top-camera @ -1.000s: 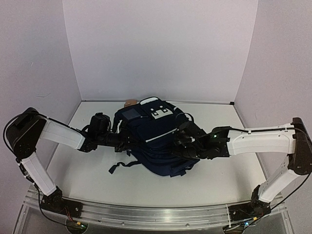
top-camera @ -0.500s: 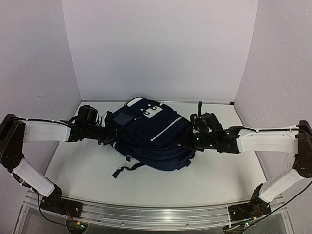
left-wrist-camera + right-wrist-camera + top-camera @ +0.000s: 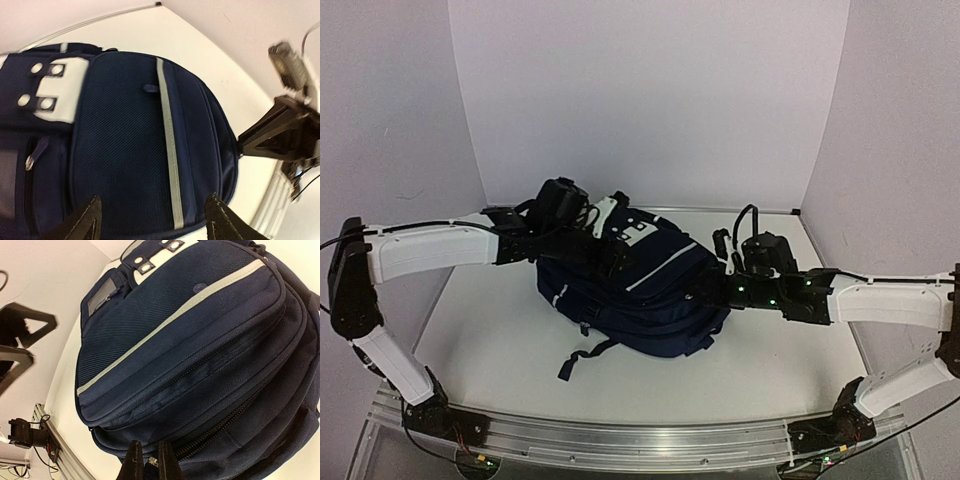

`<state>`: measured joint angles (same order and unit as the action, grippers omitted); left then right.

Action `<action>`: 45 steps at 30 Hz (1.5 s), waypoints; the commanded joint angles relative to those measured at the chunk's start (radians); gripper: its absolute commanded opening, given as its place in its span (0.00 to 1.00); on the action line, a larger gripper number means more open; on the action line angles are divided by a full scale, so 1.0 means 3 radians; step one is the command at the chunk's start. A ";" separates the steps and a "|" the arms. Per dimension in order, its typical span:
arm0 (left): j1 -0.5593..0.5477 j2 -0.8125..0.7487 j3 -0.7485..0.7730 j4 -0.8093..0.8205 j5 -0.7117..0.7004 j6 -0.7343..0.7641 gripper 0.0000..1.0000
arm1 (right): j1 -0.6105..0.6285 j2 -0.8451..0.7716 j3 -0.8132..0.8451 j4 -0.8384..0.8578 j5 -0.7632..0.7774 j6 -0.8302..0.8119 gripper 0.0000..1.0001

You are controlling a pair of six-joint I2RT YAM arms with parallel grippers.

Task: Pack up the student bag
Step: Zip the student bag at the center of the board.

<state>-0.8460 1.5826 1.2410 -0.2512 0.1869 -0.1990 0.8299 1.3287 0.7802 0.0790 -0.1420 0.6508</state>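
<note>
Right wrist: pincer (image 3: 148,450) tight on bag zipper (image 3: 212,434)

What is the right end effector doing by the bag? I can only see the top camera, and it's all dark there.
Observer: In the right wrist view, the right end effector is shut, pinching what looks like the zipper pull of the student bag.
Operator: Is the left one grabbing too?
Observer: No. The left wrist view shows the left end effector open over the front pocket, holding nothing.
Operator: Is the zipper open?
Observer: In the right wrist view, the zipper next to the pull looks closed.
</note>
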 commanded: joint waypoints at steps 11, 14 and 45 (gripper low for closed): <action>-0.0419 0.0922 0.0952 -0.0281 -0.0060 0.0592 0.81 | 0.0019 -0.0329 -0.0156 0.0356 0.0048 -0.0011 0.00; -0.0467 0.0999 0.1026 -0.0327 -0.0201 0.0636 0.82 | 0.0020 -0.0333 -0.0166 0.0360 0.0061 -0.0012 0.00; -0.0098 0.0473 0.0694 -0.0641 -0.0807 -0.0221 0.00 | 0.0020 -0.0888 -0.0578 -0.0032 0.1011 0.0544 0.01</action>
<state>-1.0464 1.8549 1.5355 -0.3363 0.0359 -0.2118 0.8596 1.1114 0.6186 0.1598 -0.0296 0.7691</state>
